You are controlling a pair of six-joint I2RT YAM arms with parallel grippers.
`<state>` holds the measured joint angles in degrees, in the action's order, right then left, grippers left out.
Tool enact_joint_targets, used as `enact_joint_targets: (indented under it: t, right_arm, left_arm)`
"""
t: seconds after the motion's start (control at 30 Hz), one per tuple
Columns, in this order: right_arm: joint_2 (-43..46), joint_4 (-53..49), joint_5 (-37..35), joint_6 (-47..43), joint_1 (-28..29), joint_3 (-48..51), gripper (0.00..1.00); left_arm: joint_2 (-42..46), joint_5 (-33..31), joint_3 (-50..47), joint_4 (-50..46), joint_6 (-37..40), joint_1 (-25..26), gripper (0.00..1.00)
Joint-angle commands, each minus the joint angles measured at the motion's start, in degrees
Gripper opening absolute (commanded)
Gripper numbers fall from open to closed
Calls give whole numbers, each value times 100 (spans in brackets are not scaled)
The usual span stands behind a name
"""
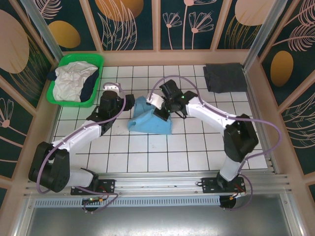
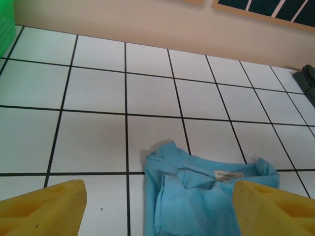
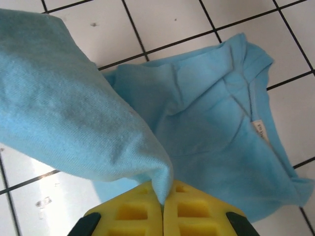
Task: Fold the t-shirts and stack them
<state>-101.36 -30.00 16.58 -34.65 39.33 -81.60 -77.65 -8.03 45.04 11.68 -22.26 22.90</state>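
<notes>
**Right jaws pinch the light blue cotton t-shirt (image 3: pixel 211 123)**

The right jaws are pressed together on a lifted fold of it. The rest lies crumpled on the white tiled bench (image 2: pixel 93 93) just beyond them (neck label (image 2: pixel 229 174) facing up). The left jaws are spread wide, holding nothing, with the collar just ahead between them. A folded dark grey t-shirt (image 1: pixel 225 77) lies well beyond the right jaws. A green plastic basket (image 1: pixel 81 59) of white and navy cloth (image 1: pixel 71 82) sits beyond the left jaws.
</notes>
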Motion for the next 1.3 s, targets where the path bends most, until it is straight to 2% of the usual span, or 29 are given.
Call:
enact_joint_targets:
  t: [0.0, 0.47, 0.57, 0.67, 0.73, 0.77, 0.83, 0.9, 1.03, 1.13, 1.2, 1.27]
  right_arm:
    - [-400, -415, 474, -468, -250, -667, 0]
    - [-2534, -1713, 1357, -1365, -967, -3268, 0]
    - [-2890, -1820, 1384, -1350, -1023, -3658, 11]
    - [-3101, -1847, 1251, -1313, -1065, -3994, 11]
    - [-3190, -1843, 1169, -1242, -1107, -4181, 15]
    - [-3225, -1836, 1110, -1207, -1128, -4278, 23]
    - [-3267, -1811, 1039, -1208, -1164, -4362, 32]
    - [-3277, -1754, 910, -1236, -1173, -4408, 47]
    - [-3158, -1777, 761, -1068, -1165, -4711, 49]
    - [-2730, -1313, 791, -625, -1139, -4225, 51]
    - [-2257, -284, 617, -87, -1104, -3105, 53]
    - [-1863, 874, 429, 505, -1094, -1897, 55]
  left_arm:
    - [78, -232, -63, -130, 138, -33, 78]
    - [-414, -241, 124, -219, 262, -74, 78]
    - [-603, -243, 217, -290, 263, -75, 78]
    - [-813, -274, 354, -390, 296, -75, 78]
    - [-922, -312, 436, -450, 299, -75, 77]
    - [-965, -309, 468, -473, 309, -74, 77]
    - [-1020, -283, 498, -437, 325, -76, 78]
    - [-1149, -120, 555, -390, 388, -75, 78]
    - [-1399, 255, 785, -480, 456, -75, 74]
    - [-1503, 687, 855, -229, 485, -75, 74]
    - [-1792, 834, 1031, -180, 497, -74, 76]
    - [-2239, 723, 1376, -267, 403, -83, 75]
